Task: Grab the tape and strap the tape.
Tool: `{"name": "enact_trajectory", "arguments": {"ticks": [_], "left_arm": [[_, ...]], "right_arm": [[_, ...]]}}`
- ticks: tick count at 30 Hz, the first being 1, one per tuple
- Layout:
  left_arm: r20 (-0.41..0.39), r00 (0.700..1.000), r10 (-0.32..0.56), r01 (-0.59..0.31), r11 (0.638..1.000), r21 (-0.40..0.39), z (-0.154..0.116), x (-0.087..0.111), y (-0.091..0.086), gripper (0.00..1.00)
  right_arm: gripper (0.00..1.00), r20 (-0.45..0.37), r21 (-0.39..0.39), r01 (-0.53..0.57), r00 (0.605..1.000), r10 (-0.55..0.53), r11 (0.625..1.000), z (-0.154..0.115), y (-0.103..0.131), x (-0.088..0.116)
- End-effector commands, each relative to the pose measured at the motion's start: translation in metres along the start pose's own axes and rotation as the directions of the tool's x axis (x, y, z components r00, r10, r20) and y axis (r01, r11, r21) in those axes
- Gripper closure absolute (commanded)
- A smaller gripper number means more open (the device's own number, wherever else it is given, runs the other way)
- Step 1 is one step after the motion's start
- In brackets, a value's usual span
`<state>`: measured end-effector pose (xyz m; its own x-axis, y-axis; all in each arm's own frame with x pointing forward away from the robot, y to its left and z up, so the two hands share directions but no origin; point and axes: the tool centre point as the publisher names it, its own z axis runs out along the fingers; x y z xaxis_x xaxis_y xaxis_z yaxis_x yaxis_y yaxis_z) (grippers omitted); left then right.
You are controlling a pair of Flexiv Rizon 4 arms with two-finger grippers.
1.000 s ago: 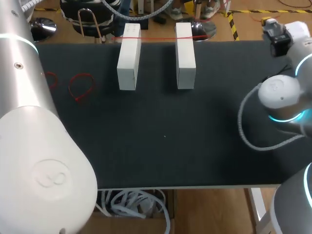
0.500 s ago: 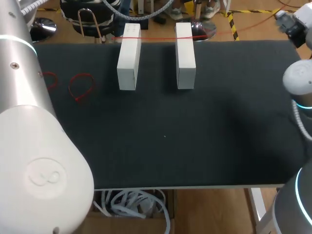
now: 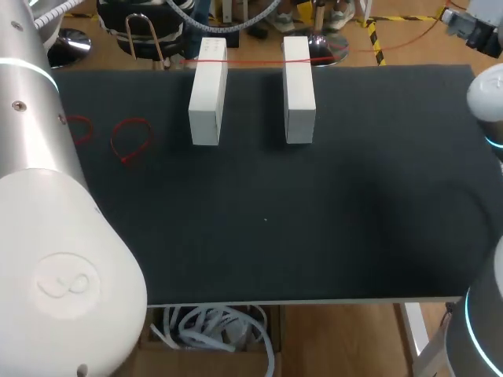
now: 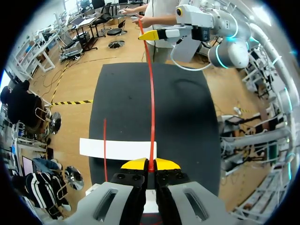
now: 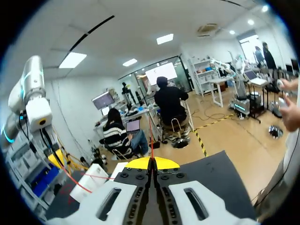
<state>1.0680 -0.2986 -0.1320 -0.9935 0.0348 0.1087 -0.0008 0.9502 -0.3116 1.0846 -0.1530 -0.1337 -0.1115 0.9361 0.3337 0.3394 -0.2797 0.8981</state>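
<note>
Two tapes [image 3: 255,61], two grippers, two white blocks [image 3: 207,94] [image 3: 299,93] and two red loops [image 3: 130,140] [image 3: 78,128]: that is the count on the black worktop [image 3: 267,236].

Each tape is a thin, bright red strap, narrow as a cord. In the head view one lies across the far ends of both blocks near the worktop's far edge.

The left gripper [image 4: 151,164] has its yellow tips pressed together on the other tape, which comes out from between them and hangs in a curve over the worktop to the right gripper [image 4: 146,35]. The right gripper is raised beyond the opposite end of the worktop and holds the other end. In its own wrist view its fingers are likewise closed, the thin red line leading away from the tips.

The blocks are long and lie side by side, well apart, parallel to each other. One of them lies crosswise just ahead of the left gripper, under the tapes.

The loops lie flat near the worktop's left side, close to each other and beside the left arm [image 3: 47,236] (the one nearer the arm is partly hidden by it). The right arm [image 3: 487,94] shows only at the right edge.
</note>
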Motion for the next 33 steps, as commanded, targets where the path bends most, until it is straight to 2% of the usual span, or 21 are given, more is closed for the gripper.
{"name": "enact_trajectory", "arguments": {"ticks": [1,3,4,5,6,14,18,19,20,21,24,27,28,29,31,33], "left_arm": [[-0.002,1.0,-0.001,0.001,1.0,-0.006,-0.001,-0.001,-0.001,1.0],[-0.002,1.0,-0.001,0.001,1.0,-0.006,-0.001,-0.001,-0.001,1.0],[-0.002,1.0,-0.001,0.001,1.0,-0.006,-0.001,-0.001,-0.001,1.0],[-0.002,1.0,-0.001,0.001,1.0,-0.006,-0.001,-0.001,-0.001,1.0],[-0.002,1.0,-0.001,0.001,1.0,-0.006,-0.001,-0.001,-0.001,1.0],[-0.002,1.0,-0.001,0.001,1.0,-0.006,-0.001,-0.001,-0.001,1.0],[-0.002,1.0,-0.001,0.001,1.0,-0.006,-0.001,-0.001,-0.001,1.0],[-0.002,1.0,-0.001,0.001,1.0,-0.006,-0.001,-0.001,-0.001,1.0],[-0.002,1.0,-0.001,0.001,1.0,-0.006,-0.001,-0.001,-0.001,1.0],[-0.002,1.0,-0.001,0.001,1.0,-0.006,-0.001,-0.001,-0.001,1.0],[-0.002,1.0,-0.001,0.001,1.0,-0.006,-0.001,-0.001,-0.001,1.0],[-0.002,1.0,-0.001,0.001,1.0,-0.006,-0.001,-0.001,-0.001,1.0],[-0.002,1.0,-0.001,0.001,1.0,-0.006,-0.001,-0.001,-0.001,1.0],[-0.002,1.0,-0.001,0.001,1.0,-0.006,-0.001,-0.001,-0.001,1.0],[-0.002,1.0,-0.001,0.001,1.0,-0.006,-0.001,-0.001,-0.001,1.0],[-0.002,1.0,-0.001,0.001,1.0,-0.006,-0.001,-0.001,-0.001,1.0]], "right_arm": [[1.0,-0.137,0.319,0.866,0.445,-0.885,0.386,-0.004,0.003,0.007],[1.0,-0.156,0.311,0.881,0.417,-0.896,0.356,-0.004,0.003,0.009],[1.0,-0.179,0.306,0.899,0.379,-0.908,0.315,-0.003,0.003,0.011],[1.0,-0.193,0.295,0.91,0.357,-0.914,0.293,-0.003,0.003,0.011],[1.0,-0.214,0.3,0.922,0.313,-0.925,0.243,-0.002,0.004,0.012],[1.0,-0.306,0.302,0.953,0.121,-0.944,0.024,0.007,0.013,0.012],[1.0,-0.375,0.273,0.957,0.012,-0.927,-0.098,0.01,0.011,0.019],[1.0,-0.393,0.263,0.954,-0.029,-0.919,-0.143,0.011,0.011,0.02],[1.0,-0.407,0.253,0.955,-0.042,-0.912,-0.157,0.012,0.009,0.021],[1.0,-0.42,0.245,0.951,-0.072,-0.905,-0.189,0.016,0.007,0.02],[1.0,-0.449,0.222,0.947,-0.112,-0.886,-0.232,0.017,0.003,0.024],[1.0,-0.471,0.187,0.937,-0.178,-0.864,-0.295,0.017,-0.002,0.029],[1.0,-0.478,0.179,0.939,-0.178,-0.86,-0.294,0.017,-0.003,0.032],[1.0,-0.482,0.17,0.935,-0.198,-0.854,-0.312,0.017,-0.005,0.034],[1.0,-0.489,0.148,0.933,-0.218,-0.844,-0.327,0.015,-0.009,0.04],[1.0,-0.489,0.132,0.937,-0.223,-0.843,-0.325,0.012,-0.014,0.045]]}}
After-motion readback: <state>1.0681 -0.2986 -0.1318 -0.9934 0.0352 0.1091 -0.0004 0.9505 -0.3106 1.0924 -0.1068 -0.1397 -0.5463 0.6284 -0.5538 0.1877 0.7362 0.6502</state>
